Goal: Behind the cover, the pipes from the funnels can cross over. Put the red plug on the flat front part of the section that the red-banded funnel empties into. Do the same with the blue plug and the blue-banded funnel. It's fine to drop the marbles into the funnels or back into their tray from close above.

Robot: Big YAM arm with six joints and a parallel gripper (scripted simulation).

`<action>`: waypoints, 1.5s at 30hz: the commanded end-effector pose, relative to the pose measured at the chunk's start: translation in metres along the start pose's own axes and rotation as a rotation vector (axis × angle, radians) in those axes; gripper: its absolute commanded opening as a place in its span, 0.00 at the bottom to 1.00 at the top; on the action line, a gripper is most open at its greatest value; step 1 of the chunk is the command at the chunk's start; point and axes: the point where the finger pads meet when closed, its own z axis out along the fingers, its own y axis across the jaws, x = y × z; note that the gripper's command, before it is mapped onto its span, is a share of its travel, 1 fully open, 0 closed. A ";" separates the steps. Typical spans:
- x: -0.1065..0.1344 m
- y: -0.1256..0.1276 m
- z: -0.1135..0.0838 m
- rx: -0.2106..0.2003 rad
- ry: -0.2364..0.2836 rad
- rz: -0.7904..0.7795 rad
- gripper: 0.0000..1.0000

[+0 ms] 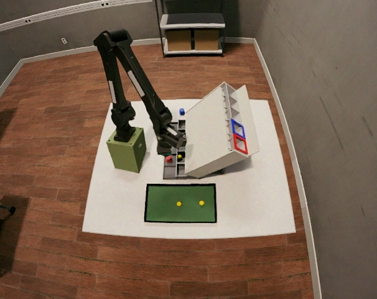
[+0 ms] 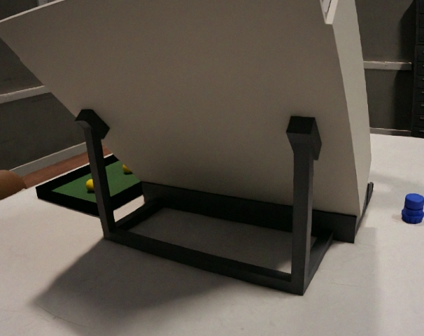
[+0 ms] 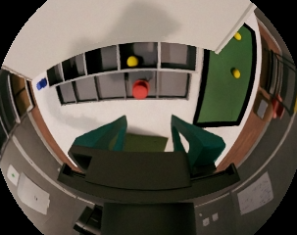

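Note:
The red plug [image 1: 168, 158] [image 3: 140, 89] stands on the flat front part of one section of the grey sectioned base [image 1: 169, 172] [image 3: 109, 86]. A yellow marble [image 1: 179, 156] [image 3: 132, 62] lies in the back part of that same section. The blue plug [image 1: 181, 111] [image 2: 412, 208] [image 3: 41, 82] stands on the white mat beyond the base's far end. My gripper [image 1: 177, 139] [image 3: 148, 118] is open and empty; it hangs above the base, near the red plug. The red-banded funnel [image 1: 241, 151] and the blue-banded funnel [image 1: 232, 126] sit side by side at the top of the sloping white cover [image 1: 208, 135] [image 2: 205, 90].
A green tray [image 1: 159, 205] [image 2: 75, 186] [image 3: 217, 98] in front of the base holds two yellow marbles [image 1: 179, 203] [image 1: 201, 202]. The arm stands on a green pedestal [image 1: 125, 154] left of the base. Dark legs [image 2: 301, 202] prop up the cover from behind.

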 end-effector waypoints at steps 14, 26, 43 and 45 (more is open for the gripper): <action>-0.043 -0.145 -0.005 0.008 -0.012 -0.012 0.56; -0.063 -0.233 -0.004 0.008 -0.012 -0.011 0.56; -0.065 -0.242 0.001 -0.002 -0.001 -0.019 0.56; -0.065 -0.242 0.001 -0.002 -0.001 -0.017 0.56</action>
